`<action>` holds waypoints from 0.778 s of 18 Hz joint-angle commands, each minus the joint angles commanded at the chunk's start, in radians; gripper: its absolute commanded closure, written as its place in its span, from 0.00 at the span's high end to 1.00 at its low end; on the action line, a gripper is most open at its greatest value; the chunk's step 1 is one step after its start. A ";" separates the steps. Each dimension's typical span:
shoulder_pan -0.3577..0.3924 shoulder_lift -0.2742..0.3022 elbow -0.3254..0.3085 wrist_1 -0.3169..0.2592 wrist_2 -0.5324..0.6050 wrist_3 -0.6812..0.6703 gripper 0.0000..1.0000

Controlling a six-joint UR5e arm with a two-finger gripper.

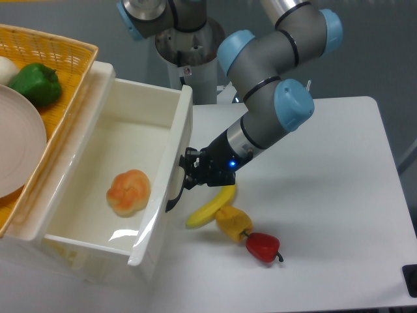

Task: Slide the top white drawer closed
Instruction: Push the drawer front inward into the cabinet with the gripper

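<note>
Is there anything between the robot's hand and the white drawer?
Nothing: in the camera view the gripper is right up against the drawer front. The banana lies below, beside it.

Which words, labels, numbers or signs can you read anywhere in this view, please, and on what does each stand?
None can be read.
A small sticker with a red mark sits on the grey robot base; too small and blurred to read.
The gripper shows only a blue light, no text.
The top white drawer, banana and peppers carry no markings.
</note>
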 joint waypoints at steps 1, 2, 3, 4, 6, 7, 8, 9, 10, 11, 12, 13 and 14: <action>0.000 0.002 0.000 -0.002 0.000 -0.002 0.00; -0.005 0.002 0.000 -0.002 0.000 -0.009 0.00; -0.011 0.006 0.000 -0.002 0.000 -0.015 0.00; -0.012 0.012 0.000 -0.002 0.000 -0.017 0.00; -0.021 0.014 0.000 -0.002 0.000 -0.026 0.00; -0.026 0.014 0.002 0.000 0.000 -0.032 0.00; -0.029 0.015 0.002 0.000 0.000 -0.037 0.00; -0.034 0.015 0.002 0.000 0.000 -0.038 0.00; -0.040 0.015 0.002 -0.002 0.000 -0.040 0.00; -0.041 0.017 0.002 -0.002 0.000 -0.041 0.00; -0.043 0.018 0.000 -0.002 0.000 -0.044 0.00; -0.045 0.018 0.000 -0.002 0.000 -0.044 0.00; -0.049 0.020 0.000 -0.002 0.000 -0.046 0.00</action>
